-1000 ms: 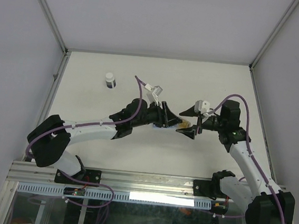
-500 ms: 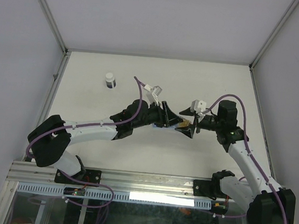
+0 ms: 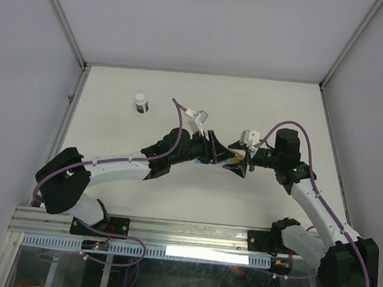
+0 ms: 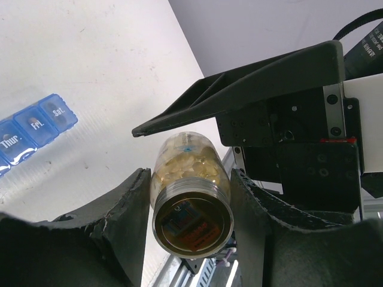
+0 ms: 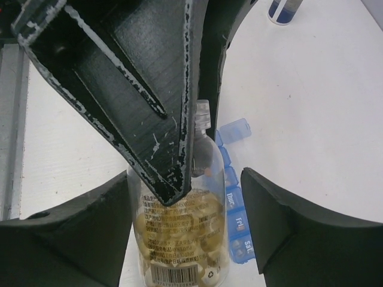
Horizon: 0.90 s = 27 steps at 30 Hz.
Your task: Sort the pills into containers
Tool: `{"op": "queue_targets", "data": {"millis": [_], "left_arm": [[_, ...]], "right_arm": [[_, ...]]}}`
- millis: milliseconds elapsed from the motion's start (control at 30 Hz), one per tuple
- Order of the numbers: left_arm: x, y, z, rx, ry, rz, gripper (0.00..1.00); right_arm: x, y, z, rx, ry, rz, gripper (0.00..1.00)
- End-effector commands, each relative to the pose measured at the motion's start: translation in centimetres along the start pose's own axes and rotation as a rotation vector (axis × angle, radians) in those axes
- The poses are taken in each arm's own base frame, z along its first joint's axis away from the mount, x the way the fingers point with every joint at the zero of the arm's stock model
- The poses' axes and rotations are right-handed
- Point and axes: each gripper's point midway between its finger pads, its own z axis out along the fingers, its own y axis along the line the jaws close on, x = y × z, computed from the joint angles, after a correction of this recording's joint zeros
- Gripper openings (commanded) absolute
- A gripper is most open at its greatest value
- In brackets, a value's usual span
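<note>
A clear bottle (image 5: 179, 239) holds the pills (image 5: 200, 230), a pale amber cluster. It also shows in the left wrist view (image 4: 191, 209) and as an amber spot in the top view (image 3: 233, 160). My left gripper (image 4: 190, 179) is shut on the bottle, one finger on each side. My right gripper (image 5: 184, 179) is open around the same bottle, with a gap on its right side. In the top view the left gripper (image 3: 212, 149) and right gripper (image 3: 238, 163) meet mid-table. The blue pill organiser (image 5: 236, 221) lies on the table just behind the bottle; its Thur, Fri and Sat lids (image 4: 36, 128) are closed.
A small clear white-capped vial (image 3: 141, 103) stands alone at the back left of the white table, and shows at the top of the right wrist view (image 5: 282, 9). The right gripper's black finger (image 4: 239, 89) hangs just above the bottle.
My right arm has shifted a little left, bringing its open gripper closer around the bottle. The left arm with the bottle has barely moved.
</note>
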Motion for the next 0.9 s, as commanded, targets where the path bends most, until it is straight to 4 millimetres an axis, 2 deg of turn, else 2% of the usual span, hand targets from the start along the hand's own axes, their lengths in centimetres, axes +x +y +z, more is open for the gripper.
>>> {"op": "queue_targets", "data": {"millis": [0,133,300,333,400,433,467,567,800,867], "left_arm": [[-3.0,-5.3,-0.6,0.139,-0.082,0.006,0.00],[-3.1,-5.4,-0.7,0.143,-0.083,0.006,0.00],[-3.0,-5.5,-0.7,0.147,-0.078,0.007,0.00],[-3.0,-5.6,-0.7,0.149,-0.078,0.007,0.00],[-3.0,-5.4,-0.8,0.145,-0.084,0.006,0.00],[-3.5,-6.1,-1.3,0.163,-0.102,0.009,0.02],[-3.7,-6.5,-1.7,0.175,-0.111,0.011,0.09],[-3.6,-7.1,-2.1,0.205,-0.097,0.017,0.38],[-3.9,-8.2,-4.0,0.262,-0.128,0.093,0.77],[-4.1,-8.3,-4.9,0.268,-0.149,0.138,0.84]], "right_arm": [[-0.2,-0.3,0.2,0.010,0.007,-0.043,0.72],[-0.1,-0.4,0.2,0.012,0.012,-0.043,0.71],[-0.3,-0.3,0.2,0.010,0.010,-0.037,0.59],[-0.3,-0.3,0.2,0.008,0.009,-0.039,0.55],[-0.4,-0.3,0.1,0.004,0.009,-0.041,0.34],[-0.5,-0.3,0.1,0.004,0.009,-0.041,0.29],[-0.6,-0.2,0.1,0.000,0.006,-0.042,0.21],[-1.1,0.2,0.0,-0.023,-0.006,-0.036,0.00],[-1.7,1.5,-0.2,-0.093,-0.026,-0.031,0.00],[-1.8,1.8,-0.4,-0.106,-0.029,-0.034,0.00]]}}
